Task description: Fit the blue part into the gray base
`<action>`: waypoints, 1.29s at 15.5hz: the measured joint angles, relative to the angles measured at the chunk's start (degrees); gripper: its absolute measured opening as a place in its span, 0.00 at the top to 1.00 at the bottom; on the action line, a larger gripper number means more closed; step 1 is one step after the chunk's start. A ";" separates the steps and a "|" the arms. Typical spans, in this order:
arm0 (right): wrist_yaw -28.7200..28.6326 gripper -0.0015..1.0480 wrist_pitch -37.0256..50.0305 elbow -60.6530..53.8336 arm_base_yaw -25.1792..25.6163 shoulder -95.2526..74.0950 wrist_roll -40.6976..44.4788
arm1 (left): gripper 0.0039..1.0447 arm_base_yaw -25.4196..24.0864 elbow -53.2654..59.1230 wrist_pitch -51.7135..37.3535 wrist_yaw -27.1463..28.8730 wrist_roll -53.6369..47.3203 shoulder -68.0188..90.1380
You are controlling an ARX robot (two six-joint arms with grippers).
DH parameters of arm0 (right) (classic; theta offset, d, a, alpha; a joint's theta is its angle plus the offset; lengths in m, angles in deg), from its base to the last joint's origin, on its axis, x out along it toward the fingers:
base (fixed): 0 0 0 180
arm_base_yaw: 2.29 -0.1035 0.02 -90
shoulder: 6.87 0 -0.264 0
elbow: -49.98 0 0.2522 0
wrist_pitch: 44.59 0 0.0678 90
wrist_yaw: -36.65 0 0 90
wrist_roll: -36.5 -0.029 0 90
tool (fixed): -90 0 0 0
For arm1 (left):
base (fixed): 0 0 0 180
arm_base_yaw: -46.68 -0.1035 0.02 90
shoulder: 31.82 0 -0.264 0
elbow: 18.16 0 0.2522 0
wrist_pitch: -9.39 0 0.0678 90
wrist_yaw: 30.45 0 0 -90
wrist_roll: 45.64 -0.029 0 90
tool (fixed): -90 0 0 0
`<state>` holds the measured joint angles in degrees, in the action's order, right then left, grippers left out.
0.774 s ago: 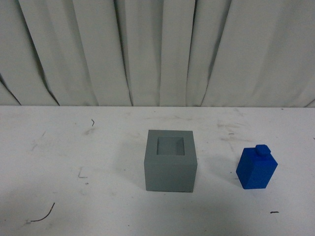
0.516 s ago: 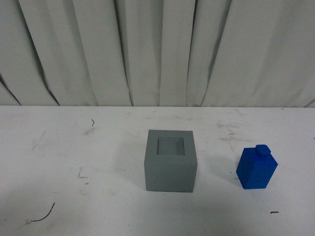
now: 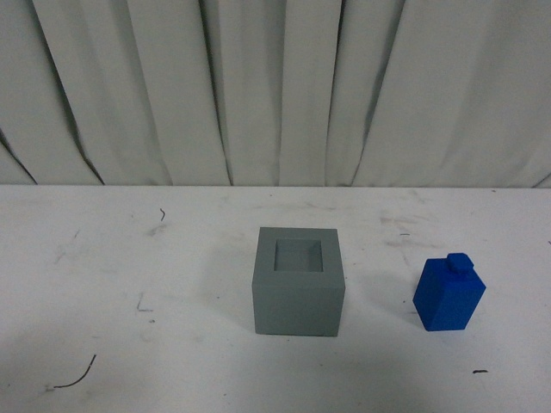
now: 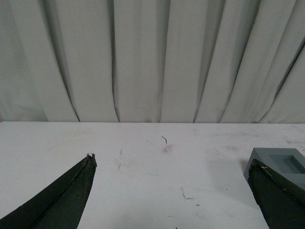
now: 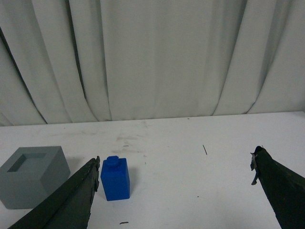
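The gray base (image 3: 298,280) stands in the middle of the white table, its square recess facing up and empty. The blue part (image 3: 448,293) stands upright to its right, knob on top, apart from the base. Neither arm shows in the front view. My left gripper (image 4: 172,163) is open and empty above bare table; the gray base (image 4: 281,162) sits partly behind one of its fingers. My right gripper (image 5: 176,160) is open and empty; the blue part (image 5: 115,179) stands beside one of its fingers, with the gray base (image 5: 32,175) further out.
A white table (image 3: 129,258) with small dark scuffs and a thin curved scrap (image 3: 76,375) near the front left. A pleated white curtain (image 3: 275,86) hangs along the back edge of the table.
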<state>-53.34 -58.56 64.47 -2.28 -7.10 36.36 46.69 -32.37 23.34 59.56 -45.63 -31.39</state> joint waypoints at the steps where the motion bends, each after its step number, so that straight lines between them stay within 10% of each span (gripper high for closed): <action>1: 0.00 0.06 0.00 0.00 0.00 0.00 0.00 | 0.06 0.00 0.00 0.00 -0.02 0.00 0.00; 6: 5.66 0.06 1.55 0.15 -2.08 -2.16 -2.08 | 0.06 0.00 0.00 0.00 0.00 0.00 0.00; 9: 11.13 0.06 20.85 4.02 2.43 -24.81 -6.69 | 0.06 0.00 0.00 -0.02 0.02 -0.02 0.00; 14: 5.64 0.06 48.17 22.56 6.14 -66.90 -6.38 | 0.06 0.00 0.00 0.00 0.00 0.00 0.00; 20: -9.70 0.06 44.48 46.58 2.16 -99.06 5.64 | 0.06 0.00 0.00 0.00 0.00 0.00 0.00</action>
<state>-63.04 -14.08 111.05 -0.11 -106.15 42.00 46.69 -32.37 23.34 59.56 -45.63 -31.39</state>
